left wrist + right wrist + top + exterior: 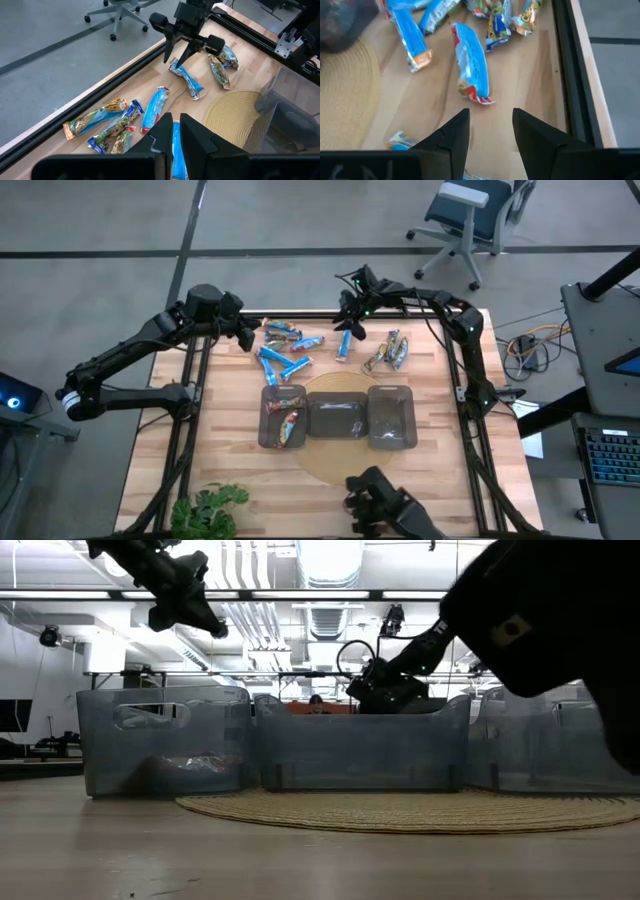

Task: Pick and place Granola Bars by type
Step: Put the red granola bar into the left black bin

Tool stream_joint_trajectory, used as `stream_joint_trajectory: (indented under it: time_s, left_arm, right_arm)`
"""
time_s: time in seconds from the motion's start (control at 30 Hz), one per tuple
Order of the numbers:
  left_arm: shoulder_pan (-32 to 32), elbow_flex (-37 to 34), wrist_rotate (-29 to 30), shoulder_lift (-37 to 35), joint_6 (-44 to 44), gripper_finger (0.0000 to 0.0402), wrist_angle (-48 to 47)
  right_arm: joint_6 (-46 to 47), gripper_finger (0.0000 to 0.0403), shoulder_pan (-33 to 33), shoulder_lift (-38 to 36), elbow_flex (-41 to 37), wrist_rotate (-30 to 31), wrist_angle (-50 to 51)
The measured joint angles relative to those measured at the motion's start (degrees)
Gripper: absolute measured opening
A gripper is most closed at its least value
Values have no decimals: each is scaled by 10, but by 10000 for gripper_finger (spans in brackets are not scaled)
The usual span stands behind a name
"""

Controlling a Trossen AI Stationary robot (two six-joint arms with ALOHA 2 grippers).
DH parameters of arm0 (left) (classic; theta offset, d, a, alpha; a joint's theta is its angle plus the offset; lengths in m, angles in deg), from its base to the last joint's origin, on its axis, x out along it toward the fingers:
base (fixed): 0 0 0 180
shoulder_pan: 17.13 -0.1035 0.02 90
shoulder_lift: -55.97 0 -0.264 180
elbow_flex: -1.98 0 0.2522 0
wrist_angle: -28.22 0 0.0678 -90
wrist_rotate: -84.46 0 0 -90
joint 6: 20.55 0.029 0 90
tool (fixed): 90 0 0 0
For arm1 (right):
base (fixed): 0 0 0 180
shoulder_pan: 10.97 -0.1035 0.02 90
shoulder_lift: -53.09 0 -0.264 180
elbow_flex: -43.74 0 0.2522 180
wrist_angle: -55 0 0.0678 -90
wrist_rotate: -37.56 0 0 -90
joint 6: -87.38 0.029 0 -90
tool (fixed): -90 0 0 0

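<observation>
My right tool (347, 318) hung over the far edge of the pale wooden desk (440, 460), its fingers parted and holding nothing. I had it poised just above a shiny blue wrapped granola bar (344, 346) that lay flat on the wood, apart from the others, which made it the easiest one to straddle. In my right wrist view another blue bar (470, 65) sat just ahead of the gap between my fingers, so I judged the step in hand to be lining up for a pick.

My left tool (247, 337) waited near the far left corner, fingers pressed together with nothing between them, clear of the right arm's reach.

Most of the bars were unsorted along the far edge: a loose cluster of blue ones (283, 352) toward the left, and three orange-and-green ones (390, 352) toward the right.

Three dark translucent rectangular trays (339, 418) stood in a row on a round woven mat (330, 465) at mid-desk. The left tray held a couple of mixed-colour bars (287, 423); the other two looked empty, so I judged the sorting barely begun.
</observation>
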Motion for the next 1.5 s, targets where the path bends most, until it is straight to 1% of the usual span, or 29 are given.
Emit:
stream_joint_trajectory:
  time_s: [0.13, 0.27, 0.5, 0.7, 0.77, 0.97, 1.1, 1.23, 1.5]
  left_arm:
    - [0, 0, 0, 0, 0, 18, 0]
    - [0, 0, 0, 0, 0, 18, 0]
    - [0, 0, 0, 0, 0, 18, 0]
    - [0, 0, 0, 0, 0, 18, 0]
    - [0, 0, 0, 0, 0, 18, 0]
    - [0, 0, 0, 0, 1, 18, 0]
    - [0, 0, 0, 0, 2, 18, 0]
    - [0, 0, 0, 0, 2, 18, 0]
    - [0, 0, 0, 0, 3, 18, 0]
  right_arm:
    - [-14, 146, -9, 2, 9, 7, 0]
    - [-18, 143, -19, 12, 14, 37, 4]
    - [-53, 137, -37, 32, 49, 72, 58]
    - [-99, 146, -56, 63, 94, 134, 118]
    - [-111, 149, -59, 78, 114, 136, 146]
    - [-116, 152, -65, 90, 167, 135, 162]
    - [-137, 153, -69, 107, 194, 135, 203]
    - [-140, 153, -76, 113, 208, 135, 205]
    - [-147, 152, -92, 114, 206, 135, 206]
